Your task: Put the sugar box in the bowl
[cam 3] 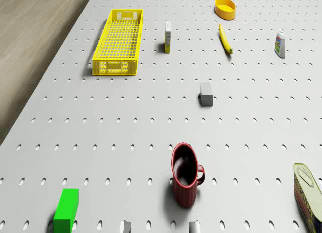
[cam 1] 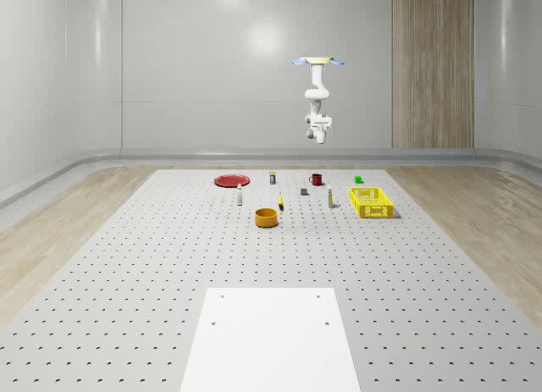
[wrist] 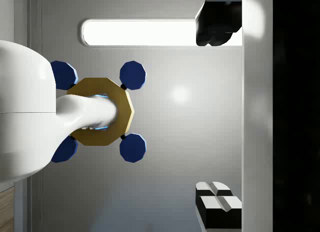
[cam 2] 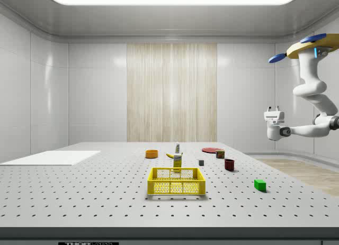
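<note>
bowl (cam 1: 267, 217) on desk (cam 1: 127, 273), left of sugar box | sugar box (cam 1: 330, 201) upright just left of yellow basket (cam 1: 371, 201), well below and apart from end effector | drone (cam 1: 318, 63) hovers high over desk's far edge | end effector (cam 2: 273, 108) points upward, fingers spread, grasping nothing

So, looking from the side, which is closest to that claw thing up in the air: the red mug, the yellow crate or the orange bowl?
From the gripper, high at the side view's right under the hovering drone:
1. Red mug, on the table below it, a little toward the left.
2. Yellow crate, mid-table, at the front.
3. Orange bowl, farthest left, toward the back.
</note>
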`<state>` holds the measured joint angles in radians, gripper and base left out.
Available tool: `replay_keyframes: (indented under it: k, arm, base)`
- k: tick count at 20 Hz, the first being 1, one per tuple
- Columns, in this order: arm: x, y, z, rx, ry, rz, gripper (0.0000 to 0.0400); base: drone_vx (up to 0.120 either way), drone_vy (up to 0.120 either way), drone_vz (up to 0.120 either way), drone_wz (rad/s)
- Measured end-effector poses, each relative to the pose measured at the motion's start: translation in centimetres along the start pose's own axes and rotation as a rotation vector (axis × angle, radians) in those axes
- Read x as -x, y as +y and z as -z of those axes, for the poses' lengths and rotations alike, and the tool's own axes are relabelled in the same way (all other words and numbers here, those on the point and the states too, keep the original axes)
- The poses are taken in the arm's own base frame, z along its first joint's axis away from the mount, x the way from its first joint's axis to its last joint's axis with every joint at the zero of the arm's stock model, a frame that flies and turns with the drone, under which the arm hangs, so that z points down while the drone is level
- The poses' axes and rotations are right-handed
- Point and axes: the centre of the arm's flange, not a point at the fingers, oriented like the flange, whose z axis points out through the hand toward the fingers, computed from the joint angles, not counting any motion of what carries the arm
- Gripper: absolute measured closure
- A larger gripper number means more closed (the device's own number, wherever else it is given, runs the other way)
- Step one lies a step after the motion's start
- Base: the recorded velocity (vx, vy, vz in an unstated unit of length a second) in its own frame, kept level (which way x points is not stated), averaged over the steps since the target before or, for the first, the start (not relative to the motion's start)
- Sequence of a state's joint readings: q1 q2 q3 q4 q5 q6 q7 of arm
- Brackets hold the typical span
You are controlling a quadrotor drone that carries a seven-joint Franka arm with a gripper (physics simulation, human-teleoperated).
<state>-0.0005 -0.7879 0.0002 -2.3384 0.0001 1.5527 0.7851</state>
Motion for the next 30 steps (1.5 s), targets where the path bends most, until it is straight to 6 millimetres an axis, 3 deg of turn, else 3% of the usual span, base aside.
replay_keyframes:
  k: [8,13,30]
  arm:
    - [0.2,0.2,5.6,-0.004,0.004,0.000,0.0000]
    - [0.1,0.1,7.8,-0.007,0.007,0.000,0.0000]
    - [0.1,0.0,9.3,-0.016,0.017,0.000,0.0000]
  base:
    - [0.000,0.000,0.000,0.000]
    - [0.000,0.000,0.000,0.000]
    - [0.115,0.000,0.000,0.000]
